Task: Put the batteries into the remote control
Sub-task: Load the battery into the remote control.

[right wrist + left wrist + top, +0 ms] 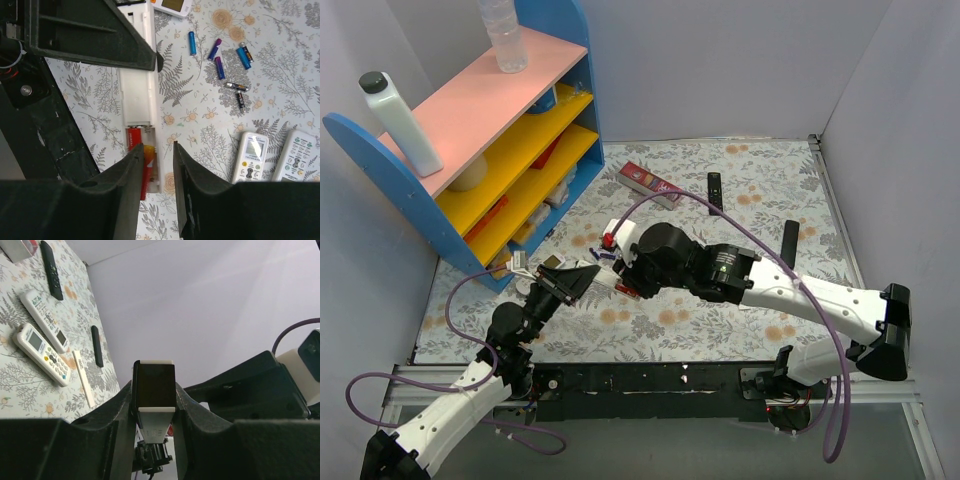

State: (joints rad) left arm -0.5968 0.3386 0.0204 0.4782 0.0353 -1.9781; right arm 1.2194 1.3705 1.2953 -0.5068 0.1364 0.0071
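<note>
Left tool (155, 395) clamped on end of remote control (140, 95), steadying it with open bay up for loading; right tool (159, 150) narrow, nothing seen between its fingers, poised over red cell (133, 150) in bay, probably seating it; spare batteries (220, 67) loose on desk (280, 75) beyond.

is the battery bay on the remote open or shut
Open. The right wrist view shows the remote control with its bay exposed and a red battery lying inside.
</note>
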